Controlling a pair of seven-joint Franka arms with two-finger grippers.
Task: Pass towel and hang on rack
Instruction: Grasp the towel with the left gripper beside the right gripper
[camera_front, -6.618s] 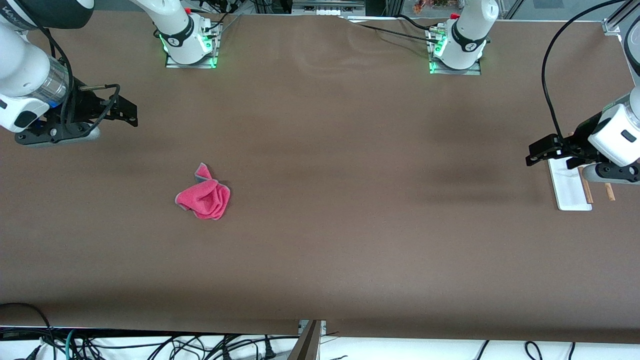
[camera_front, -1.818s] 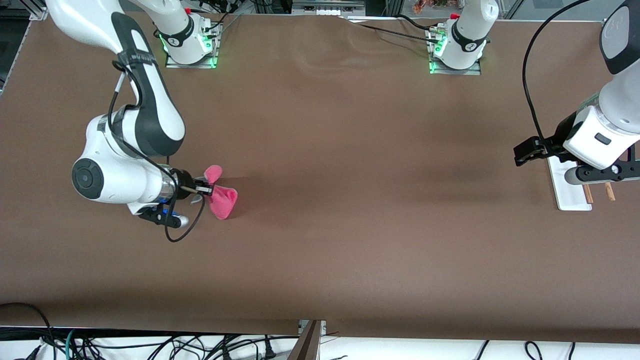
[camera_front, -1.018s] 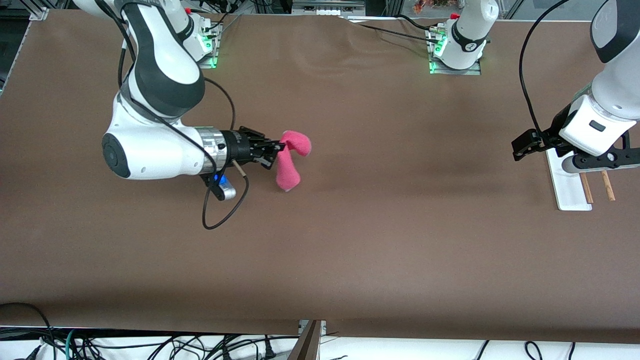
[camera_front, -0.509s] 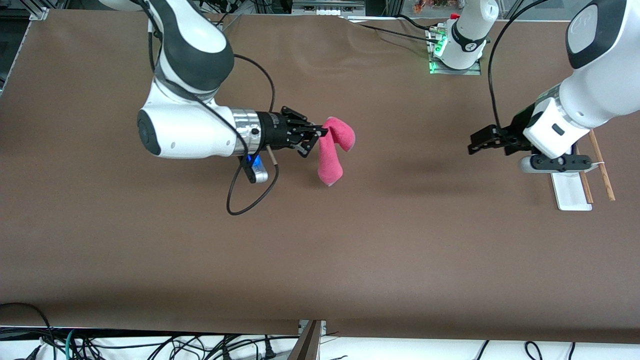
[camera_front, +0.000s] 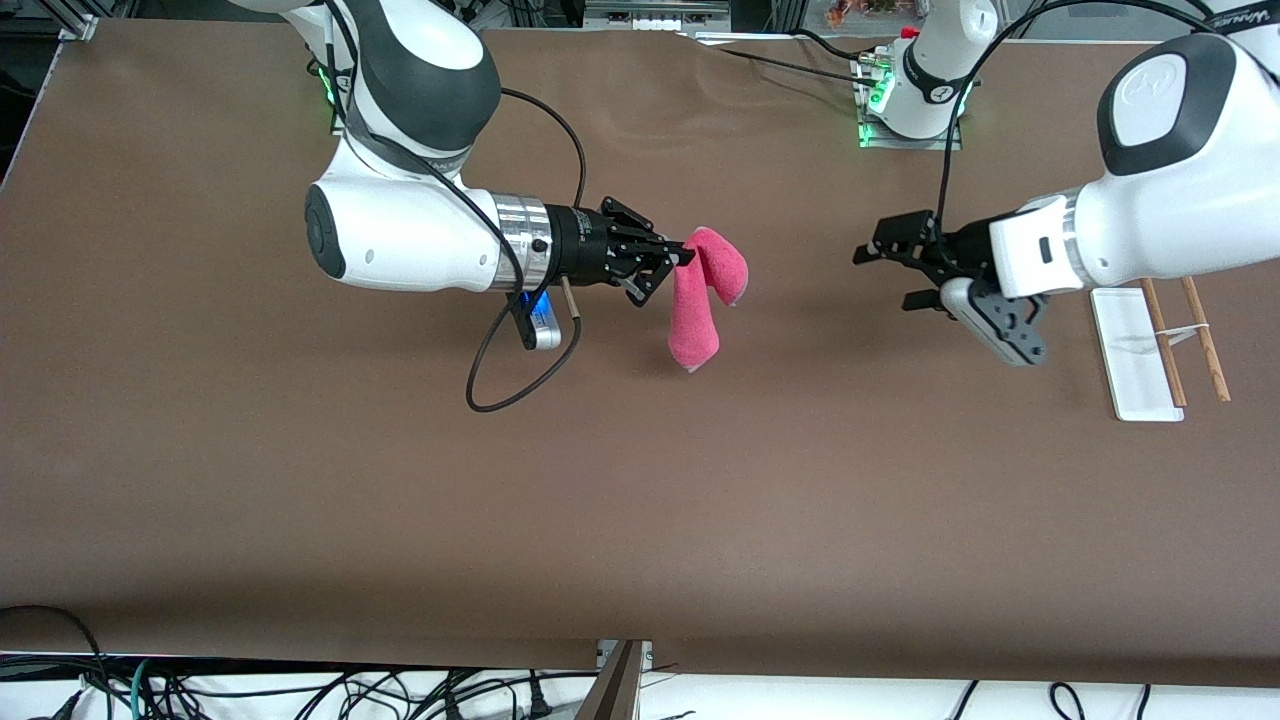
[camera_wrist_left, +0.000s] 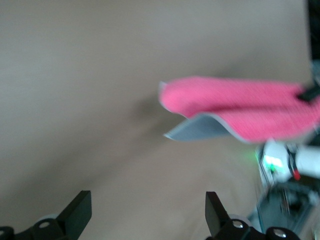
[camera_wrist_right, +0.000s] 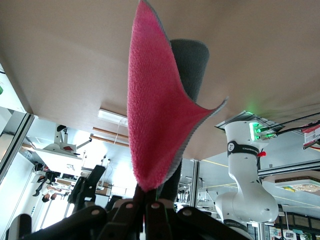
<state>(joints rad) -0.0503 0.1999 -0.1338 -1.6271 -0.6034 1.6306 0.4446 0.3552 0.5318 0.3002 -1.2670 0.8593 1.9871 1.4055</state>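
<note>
Hanging clear above the middle of the brown table (camera_front: 640, 520), the soft pink-red microfibre towel with grey edging (camera_front: 700, 300) is pinched at one corner by the right gripper (camera_front: 684, 259). The left gripper (camera_front: 880, 270) hovers over the table near the towel, fingers spread apart, gripping nothing. The white-based rack with two brown wooden rods (camera_front: 1140, 350) stands at the left arm's end of the table.

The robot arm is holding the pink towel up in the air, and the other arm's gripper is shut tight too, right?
Not quite. The right gripper does hold the towel up, but the left gripper is open, its fingers spread, as the front and left wrist views show.
</note>
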